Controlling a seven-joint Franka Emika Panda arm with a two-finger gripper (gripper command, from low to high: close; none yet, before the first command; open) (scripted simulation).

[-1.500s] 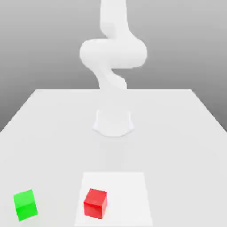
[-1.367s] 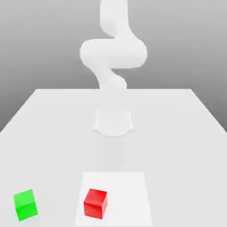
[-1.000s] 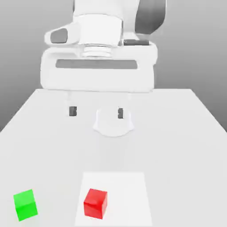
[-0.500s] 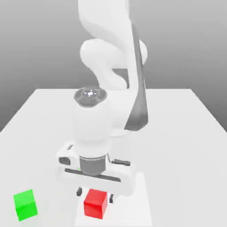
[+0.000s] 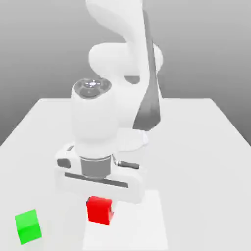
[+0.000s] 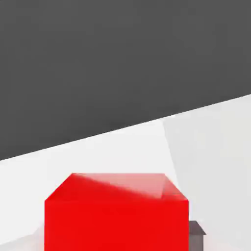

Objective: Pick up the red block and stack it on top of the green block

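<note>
- Gripper (image 5: 101, 207): closed on opposite sides of the red block (image 5: 99, 211), apparently raised over the white square (image 5: 139, 225) for carrying.
- Green block (image 5: 28, 226): on the table (image 5: 196, 181), well apart, uncovered to receive it.

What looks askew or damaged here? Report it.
Nothing stands out: the red block looks intact beneath the hand, and the green block sits undamaged on the table.

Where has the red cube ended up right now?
In the exterior view, the red cube is right below the robot's hand, over the white square, with the green cube off toward that view's left.
</note>
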